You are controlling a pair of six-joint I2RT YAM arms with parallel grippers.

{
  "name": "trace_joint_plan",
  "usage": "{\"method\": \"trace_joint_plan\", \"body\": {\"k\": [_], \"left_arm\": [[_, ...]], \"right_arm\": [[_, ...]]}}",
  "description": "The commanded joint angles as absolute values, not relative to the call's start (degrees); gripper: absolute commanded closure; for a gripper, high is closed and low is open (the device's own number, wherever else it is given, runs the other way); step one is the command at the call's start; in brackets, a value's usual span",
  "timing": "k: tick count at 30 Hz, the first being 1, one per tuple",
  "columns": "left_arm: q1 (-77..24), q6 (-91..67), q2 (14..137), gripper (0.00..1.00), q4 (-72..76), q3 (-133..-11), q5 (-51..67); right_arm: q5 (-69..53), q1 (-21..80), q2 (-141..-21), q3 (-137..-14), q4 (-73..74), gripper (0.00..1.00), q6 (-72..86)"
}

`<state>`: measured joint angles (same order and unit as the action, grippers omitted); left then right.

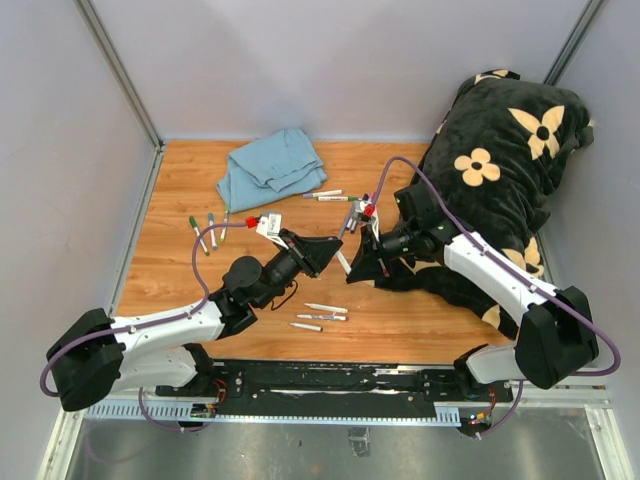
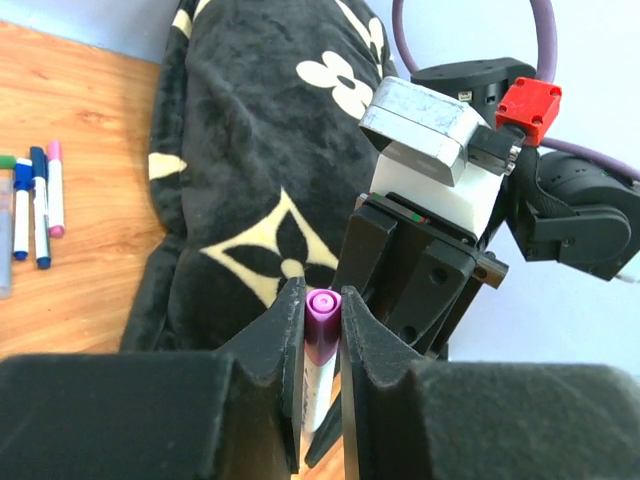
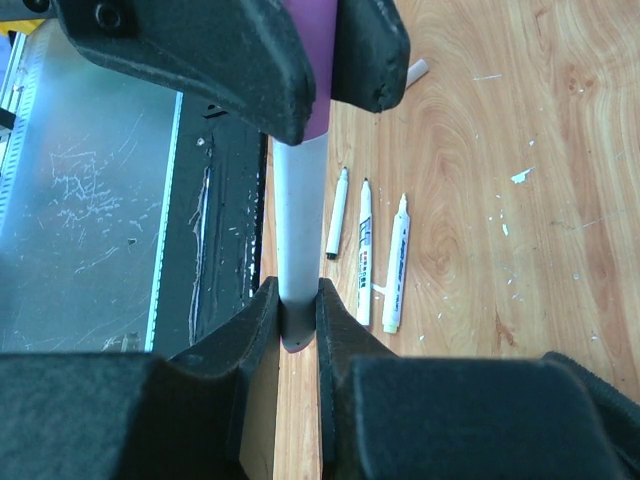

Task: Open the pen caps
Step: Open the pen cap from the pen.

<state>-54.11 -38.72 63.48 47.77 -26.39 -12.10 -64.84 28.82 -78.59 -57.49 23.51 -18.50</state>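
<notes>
Left end effector (image 2: 322,294) pinches purple cap (image 2: 322,318); right end effector (image 3: 298,296) clamps barrel (image 3: 297,215).

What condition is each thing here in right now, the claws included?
left gripper, shut on the purple cap
purple cap, on the marker barrel, pinched
right gripper, shut on the marker barrel
three front markers, uncapped, lying flat
side markers, capped, lying flat
blue cloth, folded
</notes>
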Motion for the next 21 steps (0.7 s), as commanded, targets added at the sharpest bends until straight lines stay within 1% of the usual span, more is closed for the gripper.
{"method": "trace_joint_plan", "body": {"k": [1, 2, 3, 7, 9, 11, 13, 15, 20, 21], "left_arm": [[-53.75, -37.11, 63.58, 0.9, 47.27, -27.82, -10.08], [-53.72, -37.02, 63.42, 0.95, 47.47, -27.72, -9.82], [-53.7, -37.11, 63.27, 0.99, 48.09, -27.36, -9.6], [-53.7, -39.2, 62.57, 1.0, 52.91, -24.32, -9.34], [-53.7, -40.57, 62.65, 1.0, 56.1, -22.78, -8.96], [-53.7, -41.99, 63.07, 1.0, 59.64, -21.24, -8.88], [-53.69, -43.28, 63.46, 1.0, 62.48, -20.1, -8.98], [-53.7, -43.9, 63.86, 1.0, 64.12, -19.72, -9.18], [-53.7, -44.88, 64.31, 1.0, 66.87, -18.74, -10.29], [-53.7, -45.03, 64.22, 1.0, 67.29, -18.4, -10.77]], "right_arm": [[-66.47, 28.16, -78.43, -59.45, 24.18, 0.99, -20.0], [-66.59, 28.21, -78.41, -59.45, 24.18, 0.99, -20.0], [-66.82, 28.19, -78.33, -59.5, 24.23, 0.99, -19.91], [-68.33, 28.11, -77.82, -59.52, 22.29, 0.8, -16.89], [-69.05, 28.12, -76.97, -58.43, 18.23, 0.67, -11.62], [-68.92, 28.12, -75.69, -56.31, 12.49, 0.59, -6.3], [-68.61, 28.12, -74.46, -53.81, 6.3, 0.58, -1.08], [-68.21, 28.25, -73.79, -52.02, 1.82, 0.59, 1.96], [-66.54, 29.91, -75.22, -52.03, 2.43, 0.63, 1.32], [-66.33, 30.3, -75.47, -52.16, 2.84, 0.66, 0.98]]}}
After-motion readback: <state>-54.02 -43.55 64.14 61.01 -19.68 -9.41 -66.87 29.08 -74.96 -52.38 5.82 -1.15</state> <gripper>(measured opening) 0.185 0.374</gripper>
